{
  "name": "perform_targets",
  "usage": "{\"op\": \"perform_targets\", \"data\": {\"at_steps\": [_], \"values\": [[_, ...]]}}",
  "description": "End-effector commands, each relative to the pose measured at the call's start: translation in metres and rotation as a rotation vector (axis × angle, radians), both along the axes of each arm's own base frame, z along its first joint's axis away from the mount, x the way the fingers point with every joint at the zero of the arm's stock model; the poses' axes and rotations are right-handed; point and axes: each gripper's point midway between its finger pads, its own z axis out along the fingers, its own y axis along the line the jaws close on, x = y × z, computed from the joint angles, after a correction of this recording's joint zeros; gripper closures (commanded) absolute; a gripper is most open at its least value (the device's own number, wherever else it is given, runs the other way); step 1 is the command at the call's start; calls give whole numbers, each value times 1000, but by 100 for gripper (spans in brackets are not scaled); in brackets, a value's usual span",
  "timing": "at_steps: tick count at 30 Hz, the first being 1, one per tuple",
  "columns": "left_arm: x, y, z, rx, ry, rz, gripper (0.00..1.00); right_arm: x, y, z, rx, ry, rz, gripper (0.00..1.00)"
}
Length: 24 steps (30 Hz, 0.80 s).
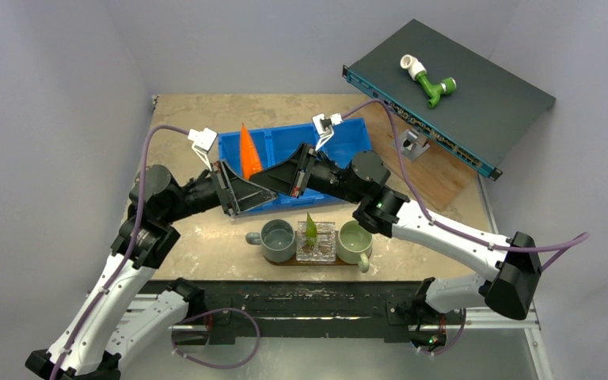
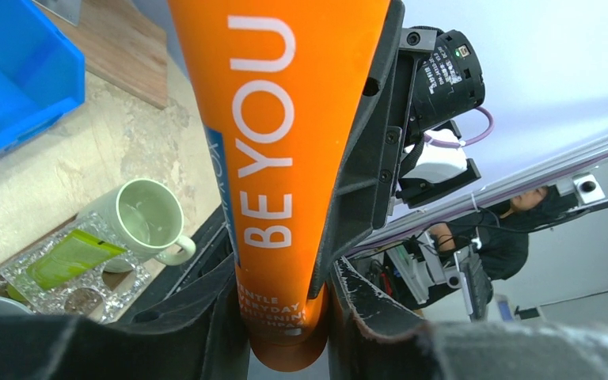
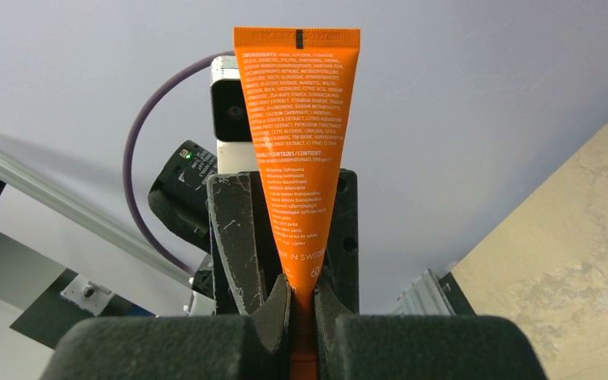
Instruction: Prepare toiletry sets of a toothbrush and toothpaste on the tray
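The orange toothpaste tube stands upright in the air over the blue bin, flat end up. My left gripper and my right gripper meet at it from opposite sides. In the left wrist view my left gripper is shut on the tube's cap end. In the right wrist view my right gripper pinches the tube low down. The green toothpaste tube leans in a glass holder on the dark brown tray; it also shows in the left wrist view. No toothbrush is in view.
A grey mug and a pale green mug flank the glass holder on the tray. The blue bin lies behind the grippers. A dark network box with a green-and-white pipe fitting rests over a reddish board.
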Motion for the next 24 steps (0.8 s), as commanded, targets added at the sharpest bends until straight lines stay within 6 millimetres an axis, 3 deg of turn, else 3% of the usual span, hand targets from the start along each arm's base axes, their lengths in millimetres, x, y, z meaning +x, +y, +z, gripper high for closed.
{"op": "perform_targets", "data": {"at_steps": [1,2,4,14,19,24], "values": [[-5,0,12,-31,-42,-21,86,1,-6,20,58,-55,-43,95],[-5,0,12,-30,-43,-24,99,1,-6,20,56,-57,-46,95],[-7,0,12,-29,-51,-35,100,2,-7,21,55,-60,-50,94],[-11,2,-5,26,-57,-47,100,6,-14,18,-17,-108,-106,54],[-13,4,-19,86,-58,-52,100,12,-24,14,-99,-140,-169,46],[-14,9,-40,190,-65,-56,100,17,-40,13,-179,-187,-243,45]]}}
